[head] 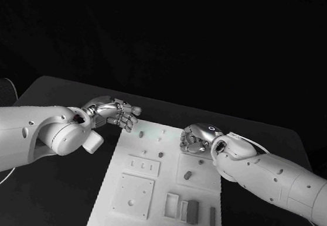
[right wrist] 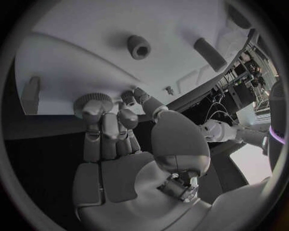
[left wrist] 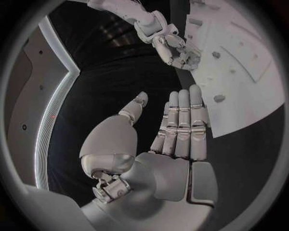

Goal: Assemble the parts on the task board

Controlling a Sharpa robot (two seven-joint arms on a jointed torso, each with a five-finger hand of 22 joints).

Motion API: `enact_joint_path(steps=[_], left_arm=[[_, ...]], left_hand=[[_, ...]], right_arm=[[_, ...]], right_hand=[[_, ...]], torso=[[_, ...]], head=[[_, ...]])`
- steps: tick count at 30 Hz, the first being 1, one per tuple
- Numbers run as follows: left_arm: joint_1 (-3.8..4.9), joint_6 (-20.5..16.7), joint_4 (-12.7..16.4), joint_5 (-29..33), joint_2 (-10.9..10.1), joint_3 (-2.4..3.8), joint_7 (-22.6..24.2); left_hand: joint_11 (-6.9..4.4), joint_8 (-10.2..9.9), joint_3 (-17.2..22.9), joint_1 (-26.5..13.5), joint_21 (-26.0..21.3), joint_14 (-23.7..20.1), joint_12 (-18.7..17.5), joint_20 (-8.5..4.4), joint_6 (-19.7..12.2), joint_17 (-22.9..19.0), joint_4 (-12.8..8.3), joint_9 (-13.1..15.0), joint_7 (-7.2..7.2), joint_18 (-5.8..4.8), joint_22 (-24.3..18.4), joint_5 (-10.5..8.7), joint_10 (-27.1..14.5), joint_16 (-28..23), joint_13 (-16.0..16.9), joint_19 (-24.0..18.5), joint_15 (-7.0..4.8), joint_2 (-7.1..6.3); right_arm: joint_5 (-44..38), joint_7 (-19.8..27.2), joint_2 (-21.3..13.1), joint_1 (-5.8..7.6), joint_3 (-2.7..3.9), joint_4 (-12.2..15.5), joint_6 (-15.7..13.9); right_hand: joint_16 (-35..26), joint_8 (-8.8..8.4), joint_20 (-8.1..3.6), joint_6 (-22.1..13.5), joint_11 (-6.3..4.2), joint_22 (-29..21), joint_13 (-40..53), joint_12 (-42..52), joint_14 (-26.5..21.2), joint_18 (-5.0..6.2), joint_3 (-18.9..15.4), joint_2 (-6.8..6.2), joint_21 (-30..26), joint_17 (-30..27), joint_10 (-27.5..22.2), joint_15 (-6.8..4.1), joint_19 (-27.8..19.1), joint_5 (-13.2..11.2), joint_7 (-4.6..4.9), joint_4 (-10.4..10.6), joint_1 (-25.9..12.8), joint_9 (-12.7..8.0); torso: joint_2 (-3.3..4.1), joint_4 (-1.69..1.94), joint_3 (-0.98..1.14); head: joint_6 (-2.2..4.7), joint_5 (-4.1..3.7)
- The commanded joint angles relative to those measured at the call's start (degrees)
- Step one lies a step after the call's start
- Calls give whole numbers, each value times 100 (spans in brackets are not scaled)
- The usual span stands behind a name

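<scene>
The board (head: pixel 159 213) lies flat in the middle of the black tabletop (head: pixel 63 95), its long side running away from me. Grey parts lie on it: a small round one (head: pixel 142 135) and another (head: pixel 163 138) near the far end, an oblong one (head: pixel 187 175) at mid-board, and a dark bar (head: pixel 192 211) with a thinner bar (head: pixel 213 216) beside it near my end. A row of three small slots (head: pixel 144 165) sits left of centre, above a square plate with holes (head: pixel 133 195).

My right robot hand (head: pixel 194 138) is over the far right part of the board, fingers curled in toward the surface. In the right wrist view the fingertips (right wrist: pixel 93 103) bend down close to the board's edge, and I cannot tell whether they pinch anything; a hex-socket part (right wrist: pixel 139 46) and an oblong part (right wrist: pixel 211 48) lie beyond them, apart from the fingers.

My left robot hand (head: pixel 114 113) hovers just off the board's far left corner, over bare tabletop. In the left wrist view its fingers (left wrist: pixel 182 125) are straight and together, thumb apart, holding nothing, the tips just reaching the board's edge.

My forearms flank the board and cover none of its near half.
</scene>
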Motion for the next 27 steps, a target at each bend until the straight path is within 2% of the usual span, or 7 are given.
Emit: enact_joint_path(steps=[1, 10, 27], left_arm=[[8, 96, -3, 38, 10, 6, 7], [8, 126, 0, 38, 7, 6, 0], [8, 136, 8, 35, -9, 6, -16]], left_hand=[[-10, -23, -5, -51, -6, 16, -26, -44, 32, 10, -17, 6, 2, 63, 9, 16, -31, -26, 11, -8, 5, 20], [-8, -30, -16, -76, -11, 15, -34, -42, 33, 27, -12, 14, 3, 61, 15, 11, -38, -40, 31, -13, 8, 5], [-8, -35, -13, -74, -14, 16, -38, -44, 34, 40, -18, 20, 2, 63, 19, 13, -40, -49, 46, -13, 7, 5]], right_arm=[[-110, -115, -9, -63, -38, -4, 252], [-111, -143, -24, -68, -38, -18, 253], [-156, -167, -78, -69, -39, 38, 225]], right_hand=[[31, 39, -32, 80, -25, 117, -9, -12, 83, 491, -26, -10, 37, -4, 6, -137, 10, 30, 40, 3, 50, 8], [34, 47, -32, 94, -32, 115, -11, -15, 89, 491, -24, 0, 39, 1, 10, -143, 10, 35, 33, 3, 51, 22], [47, 120, -32, 230, -96, 113, -14, -32, 103, 491, -16, 26, 58, -6, 32, -201, 12, 65, -33, 2, 77, 123]], torso=[[8, 2, -4], [13, 3, -10], [23, 6, 0]], head=[[3, -5], [12, -20], [17, -10]])
